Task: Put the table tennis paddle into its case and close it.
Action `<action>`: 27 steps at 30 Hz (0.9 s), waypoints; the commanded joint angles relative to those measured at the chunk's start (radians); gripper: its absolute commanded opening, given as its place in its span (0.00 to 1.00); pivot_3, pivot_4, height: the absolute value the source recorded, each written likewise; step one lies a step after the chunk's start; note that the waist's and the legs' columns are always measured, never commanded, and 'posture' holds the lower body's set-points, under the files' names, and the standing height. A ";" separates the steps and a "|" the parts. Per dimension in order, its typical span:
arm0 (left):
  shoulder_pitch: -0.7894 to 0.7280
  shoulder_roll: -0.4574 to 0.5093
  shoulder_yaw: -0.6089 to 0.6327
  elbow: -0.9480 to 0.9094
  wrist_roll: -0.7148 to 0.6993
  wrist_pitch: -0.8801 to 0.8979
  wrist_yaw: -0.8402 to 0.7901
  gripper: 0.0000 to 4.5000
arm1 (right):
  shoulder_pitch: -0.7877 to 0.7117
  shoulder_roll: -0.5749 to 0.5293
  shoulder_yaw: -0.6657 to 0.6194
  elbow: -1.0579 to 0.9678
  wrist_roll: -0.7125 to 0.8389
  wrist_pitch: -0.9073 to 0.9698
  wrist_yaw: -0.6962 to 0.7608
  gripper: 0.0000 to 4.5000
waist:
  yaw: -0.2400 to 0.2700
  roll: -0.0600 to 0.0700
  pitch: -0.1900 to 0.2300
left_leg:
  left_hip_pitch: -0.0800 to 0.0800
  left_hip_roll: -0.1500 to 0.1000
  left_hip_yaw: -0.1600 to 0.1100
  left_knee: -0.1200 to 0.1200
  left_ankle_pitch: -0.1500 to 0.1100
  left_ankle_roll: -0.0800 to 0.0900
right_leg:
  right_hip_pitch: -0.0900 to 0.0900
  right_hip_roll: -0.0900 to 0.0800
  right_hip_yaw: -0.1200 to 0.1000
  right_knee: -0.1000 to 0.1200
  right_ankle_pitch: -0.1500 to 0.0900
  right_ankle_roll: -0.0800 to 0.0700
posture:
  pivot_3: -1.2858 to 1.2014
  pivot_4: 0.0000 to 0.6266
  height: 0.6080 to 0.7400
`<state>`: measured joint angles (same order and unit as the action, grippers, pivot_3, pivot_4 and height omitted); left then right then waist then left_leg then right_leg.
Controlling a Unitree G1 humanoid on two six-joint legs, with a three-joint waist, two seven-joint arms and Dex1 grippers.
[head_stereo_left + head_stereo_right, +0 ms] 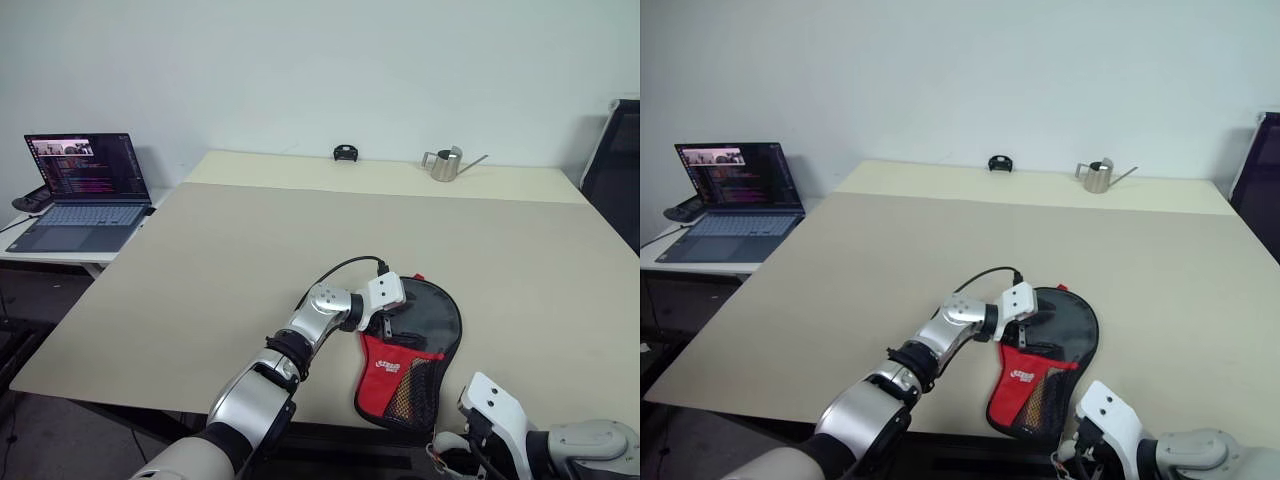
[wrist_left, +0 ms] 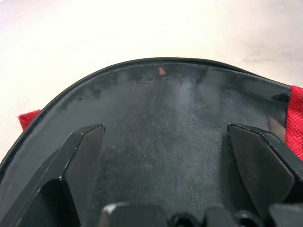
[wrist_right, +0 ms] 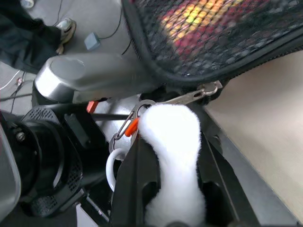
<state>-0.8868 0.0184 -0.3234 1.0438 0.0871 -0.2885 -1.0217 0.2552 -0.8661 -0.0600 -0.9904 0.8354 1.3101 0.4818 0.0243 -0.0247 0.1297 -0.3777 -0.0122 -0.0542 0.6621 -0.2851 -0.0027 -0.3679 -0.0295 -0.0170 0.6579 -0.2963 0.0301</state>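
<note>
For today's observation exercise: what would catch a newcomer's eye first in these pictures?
The black-and-red case lies at the table's near edge, the left gripper open over its dark face. Just off that edge, the right gripper pinches a white fluffy charm clipped to the zip pull. An open laptop glows on a side desk.

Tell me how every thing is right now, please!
table tennis paddle: lying inside the case, face showing.
case: flat, looks unzipped.
left gripper: open, over the table tennis paddle.
right gripper: shut on the ball charm.
laptop: open, screen lit.
watering can: upright.
</note>
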 commanded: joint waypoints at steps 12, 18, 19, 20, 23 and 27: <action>0.050 0.008 -0.081 0.088 0.106 0.041 -0.006 1.00 | 0.012 -0.015 0.274 -0.057 0.088 -0.140 0.001 0.07 | 0.000 -0.001 -0.001 | 0.000 0.000 -0.001 0.000 0.000 0.000 | 0.000 0.000 -0.001 -0.001 0.000 0.000 | 0.52 0.24 1.00; 0.049 0.009 -0.087 0.085 0.114 0.038 -0.018 1.00 | 0.005 -0.001 0.345 -0.057 0.112 -0.174 -0.059 0.07 | 0.000 -0.003 -0.002 | 0.000 0.001 -0.001 -0.001 0.000 0.000 | 0.000 0.000 -0.001 -0.001 0.000 -0.001 | 0.52 0.24 1.00; 0.050 0.009 -0.087 0.085 0.115 0.037 -0.019 1.00 | 0.003 0.004 0.358 -0.057 0.121 -0.182 -0.072 0.07 | 0.000 -0.003 -0.003 | 0.000 0.001 -0.001 -0.001 0.000 0.000 | 0.000 0.000 -0.001 -0.001 0.000 -0.001 | 0.52 0.24 1.00; 0.048 0.007 -0.088 0.087 0.116 0.038 -0.018 1.00 | 0.000 0.011 0.364 -0.057 0.126 -0.184 -0.083 0.07 | 0.000 -0.004 -0.003 | 0.000 0.001 -0.001 -0.001 0.000 0.000 | 0.000 0.000 -0.001 -0.001 -0.001 -0.001 | 0.52 0.24 1.00; 0.043 0.002 -0.087 0.091 0.121 0.038 -0.014 1.00 | -0.018 0.023 0.367 -0.057 0.136 -0.181 -0.103 0.07 | 0.000 -0.005 -0.005 | 0.000 0.002 -0.002 -0.001 -0.001 0.000 | 0.000 0.000 -0.002 -0.001 -0.001 -0.001 | 0.52 0.24 1.00; 0.039 0.000 -0.082 0.094 0.124 0.036 -0.010 1.00 | -0.052 0.030 0.328 -0.057 0.111 -0.147 -0.121 0.23 | 0.000 -0.005 -0.005 | 0.000 0.002 -0.002 -0.001 -0.001 0.000 | 0.000 0.002 -0.002 -0.001 -0.001 -0.001 | 0.52 0.24 1.00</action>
<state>-0.8977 0.0184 -0.3239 1.0490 0.1115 -0.2885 -1.0393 0.2016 -0.8561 0.1886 -0.9755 0.8448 1.1544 0.3114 0.0242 -0.0295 0.1251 -0.3774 -0.0098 -0.0559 0.6611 -0.2858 -0.0026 -0.3676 -0.0276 -0.0186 0.6573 -0.2973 0.0289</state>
